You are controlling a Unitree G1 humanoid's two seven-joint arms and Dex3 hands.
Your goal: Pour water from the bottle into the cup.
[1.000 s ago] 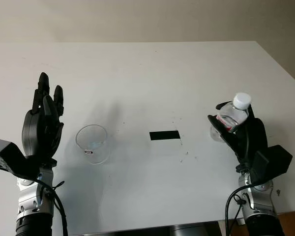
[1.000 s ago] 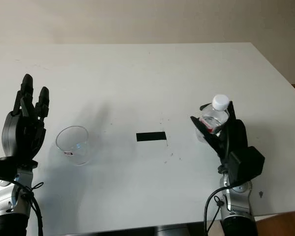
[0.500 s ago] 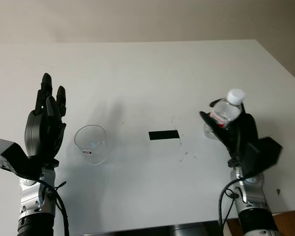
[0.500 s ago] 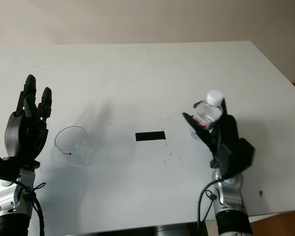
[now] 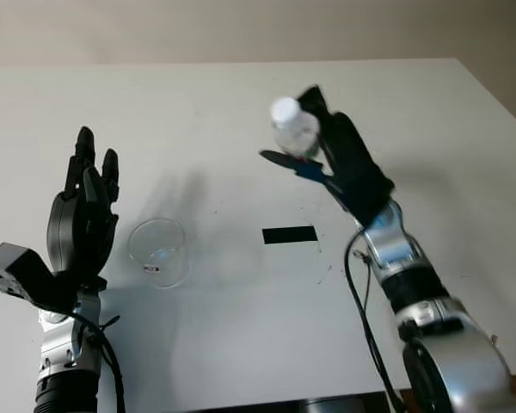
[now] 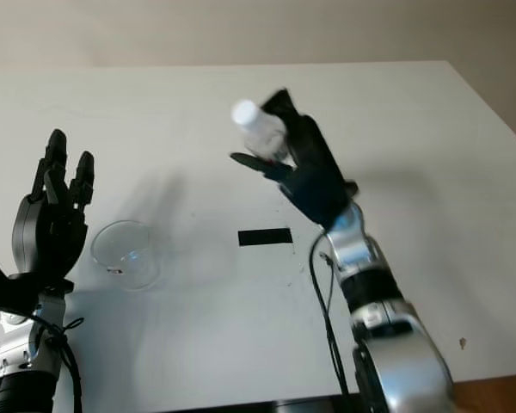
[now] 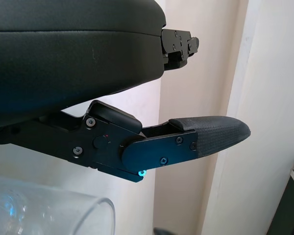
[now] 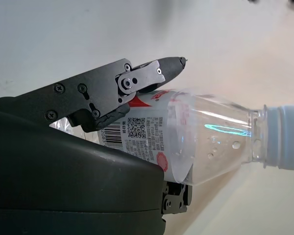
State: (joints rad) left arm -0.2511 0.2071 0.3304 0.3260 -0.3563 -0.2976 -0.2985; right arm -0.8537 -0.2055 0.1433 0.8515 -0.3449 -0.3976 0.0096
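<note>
our right hand (image 5: 340, 163) is clamped on the clear plastic bottle (image 5: 294, 131), white cap (image 5: 285, 109) on: tipping over the clear cup (image 5: 159, 250) would pour nothing; our left hand (image 5: 82, 228) is open beside it

Left hand (image 7: 137, 93) open, holding nothing. Black shell runs along one side, one textured fingertip (image 7: 213, 134) reaching out over the white counter (image 7: 269, 98). Rim of the clear cup (image 7: 63, 213) sits just beside the hand, not touching it. Small blue light on the finger joint.
</note>
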